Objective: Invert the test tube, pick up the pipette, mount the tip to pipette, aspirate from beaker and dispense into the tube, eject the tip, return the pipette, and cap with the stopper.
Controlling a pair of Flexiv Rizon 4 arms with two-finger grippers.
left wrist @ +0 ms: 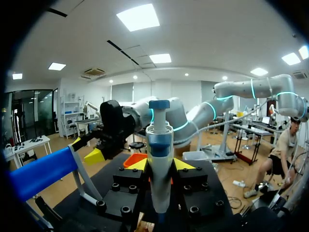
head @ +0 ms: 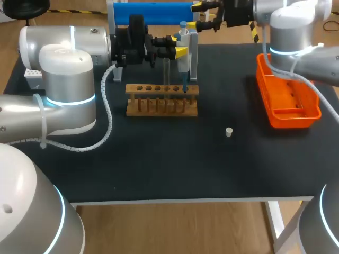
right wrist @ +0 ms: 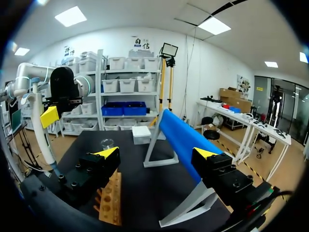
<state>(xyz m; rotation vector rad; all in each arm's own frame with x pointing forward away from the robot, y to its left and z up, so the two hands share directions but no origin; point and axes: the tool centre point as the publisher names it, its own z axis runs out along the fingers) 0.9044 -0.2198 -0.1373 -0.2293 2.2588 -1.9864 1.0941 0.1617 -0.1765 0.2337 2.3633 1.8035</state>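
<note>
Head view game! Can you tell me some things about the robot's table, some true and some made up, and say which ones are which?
1. The left gripper is shut on the pipette. True.
2. The right gripper is holding the stopper. False: that gripper is open and holds nothing, and the stopper lies by itself on the table.
3. The orange tray sits at the left side of the table. False: it is at the right side, below the right arm.
4. The pipette points down at the right end of the wooden rack. True.
</note>
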